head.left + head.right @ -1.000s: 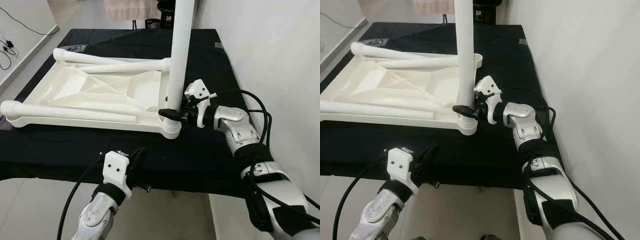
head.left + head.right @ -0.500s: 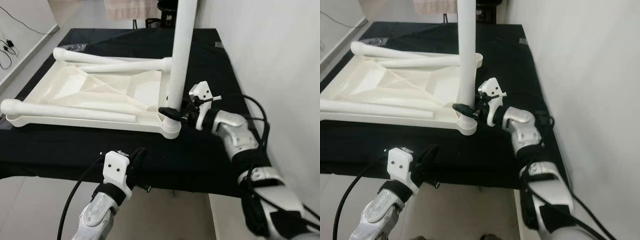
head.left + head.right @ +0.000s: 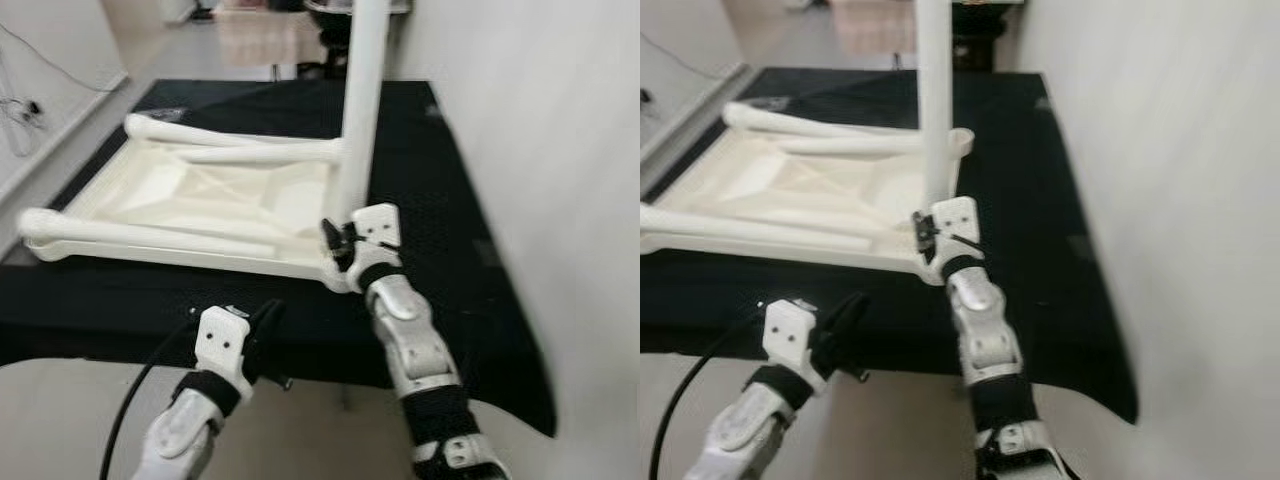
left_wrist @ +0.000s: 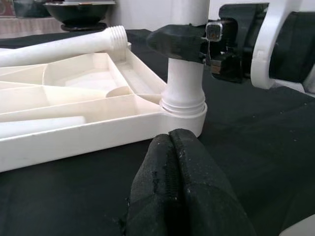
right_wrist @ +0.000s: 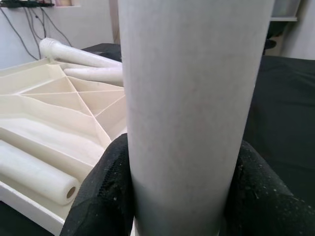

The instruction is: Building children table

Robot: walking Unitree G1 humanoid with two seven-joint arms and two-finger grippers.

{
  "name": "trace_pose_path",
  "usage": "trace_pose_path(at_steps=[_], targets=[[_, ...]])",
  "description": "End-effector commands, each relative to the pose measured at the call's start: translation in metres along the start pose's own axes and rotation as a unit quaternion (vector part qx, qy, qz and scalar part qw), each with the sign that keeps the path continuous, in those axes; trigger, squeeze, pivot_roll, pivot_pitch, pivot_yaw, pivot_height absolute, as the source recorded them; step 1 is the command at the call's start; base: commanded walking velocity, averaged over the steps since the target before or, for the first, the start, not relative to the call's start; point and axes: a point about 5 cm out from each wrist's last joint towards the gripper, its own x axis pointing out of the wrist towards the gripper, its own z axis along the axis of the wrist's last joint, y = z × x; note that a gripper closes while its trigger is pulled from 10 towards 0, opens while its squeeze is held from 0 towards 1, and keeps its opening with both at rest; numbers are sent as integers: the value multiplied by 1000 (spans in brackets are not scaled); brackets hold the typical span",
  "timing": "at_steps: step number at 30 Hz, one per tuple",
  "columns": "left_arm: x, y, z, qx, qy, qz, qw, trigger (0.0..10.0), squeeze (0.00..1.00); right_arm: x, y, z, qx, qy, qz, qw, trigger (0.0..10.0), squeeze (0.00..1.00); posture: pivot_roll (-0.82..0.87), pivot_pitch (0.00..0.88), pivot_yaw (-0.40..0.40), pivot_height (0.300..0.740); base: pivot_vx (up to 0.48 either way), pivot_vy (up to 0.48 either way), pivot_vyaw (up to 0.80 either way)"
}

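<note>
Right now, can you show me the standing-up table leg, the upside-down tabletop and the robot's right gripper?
Standing table leg (image 3: pixel 357 110), left eye view, middle of its shaft.
Upside-down tabletop (image 3: pixel 160 255), left eye view, near rim.
Right gripper (image 3: pixel 335 240), left eye view, fingers clasping the leg's base.

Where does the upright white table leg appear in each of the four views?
Left eye view: upright leg, centre-right, top to corner socket.
Right eye view: centre.
Left wrist view: upper centre, in socket.
Right wrist view: central column.
Shared landmark: right gripper clamping its base.
</note>
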Motion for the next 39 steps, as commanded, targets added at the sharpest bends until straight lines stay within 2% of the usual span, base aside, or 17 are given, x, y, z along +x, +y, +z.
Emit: trace_pose_path(at_steps=[1,2,3,4,6,7,8,9,14,17,21,22,23,24,25,34,39], targets=[[-1,1,-4,-3,10,4,1000,10000,0,-2,3,-23,10,66,17,998,10000,0,149,123,-4,740,0,0,0],[-1,1,-5,-3,10,4,1000,10000,0,-1,2,-18,21,54,19,998,10000,976,157,120,-1,740,0,0,0],[-1,1,-5,-2,10,4,1000,10000,0,-1,1,-13,26,46,26,998,10000,1000,157,120,-1,740,0,0,0],[-1,1,-5,-2,10,4,1000,10000,0,-1,1,-13,26,46,26,998,10000,1000,157,120,-1,740,0,0,0],[-1,0,-5,-4,10,2,1000,10000,0,8,-9,5,41,7,76,996,10000,1000,163,119,-5,740,0,0,0],[-1,-1,-5,-4,11,2,1000,10000,0,12,-14,13,45,-9,107,993,10000,482,162,117,-6,740,0,0,0],[-1,-1,-5,-4,11,1,1000,10000,0,14,-17,18,48,-19,127,991,10000,482,162,117,-6,740,0,0,0],[-1,-1,-5,-5,10,1,1000,10000,0,16,-23,28,51,-38,147,987,10000,0,164,119,-9,740,0,0,0],[-1,-2,-5,-5,10,2,1000,10000,0,19,-32,47,51,-69,211,974,10000,0,163,119,-11,740,0,0,0],[-1,-3,-5,-5,9,2,1000,10000,0,15,-34,50,10,-56,317,947,10000,0,162,120,-13,740,0,0,0],[-1,-3,-5,-6,9,2,1000,10000,0,15,-35,49,11,-51,336,941,10000,0,165,120,-16,740,0,0,0],[-1,-4,-5,-7,9,2,1000,10000,0,16,-36,48,15,-47,352,935,5176,0,165,122,-18,740,0,0,0],[-1,-4,-5,-7,9,2,1000,10000,0,16,-37,47,17,-44,365,930,2118,0,165,122,-18,740,0,0,0],[-1,-4,-5,-7,9,2,1000,10000,0,16,-37,47,17,-44,365,930,2118,0,165,122,-18,740,0,0,0],[-1,-4,-5,-7,8,2,1000,10000,0,16,-37,46,16,-39,382,923,0,0,165,122,-18,740,0,0,0],[0,-5,-5,-8,8,2,1000,10000,0,16,-45,38,18,-27,392,919,0,0,154,121,-17,740,0,0,0],[-2,-5,-5,-9,7,2,1000,10000,0,13,-49,23,32,-15,353,935,0,0,153,123,-27,740,0,0,0]])
